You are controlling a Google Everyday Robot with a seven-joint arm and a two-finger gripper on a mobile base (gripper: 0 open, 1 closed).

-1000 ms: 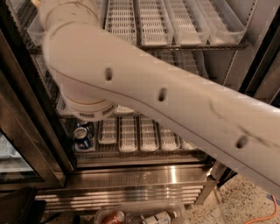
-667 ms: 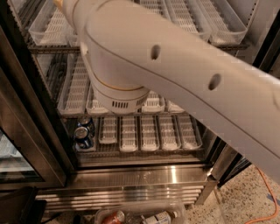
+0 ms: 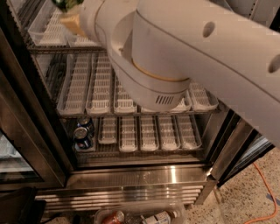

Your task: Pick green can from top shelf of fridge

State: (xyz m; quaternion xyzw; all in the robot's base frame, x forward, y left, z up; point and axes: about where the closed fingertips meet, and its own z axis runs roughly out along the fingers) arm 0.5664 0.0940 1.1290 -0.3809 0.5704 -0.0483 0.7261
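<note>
My gripper (image 3: 70, 14) is at the top left edge of the camera view, at the end of the big white arm (image 3: 183, 48) that fills the upper half. One tan finger (image 3: 72, 24) shows, pressed against the underside of the green can (image 3: 65, 4). Only the can's shiny dark green lower part is in view, and it is held in the air in front of the top shelf (image 3: 46, 37) with its clear lane trays. The fridge (image 3: 131, 175) stands open below.
Dark blue cans (image 3: 83, 131) stand at the left of a lower shelf, beside clear trays. The black door frame (image 3: 26, 131) stands at the left. A clear bin of bottles (image 3: 140, 216) lies on the floor in front, and an orange cable (image 3: 267, 183) runs at the right.
The arm has swung up and to the right across the view. The green can and the tan finger now show at the top left, and more of the lower shelves is uncovered.
</note>
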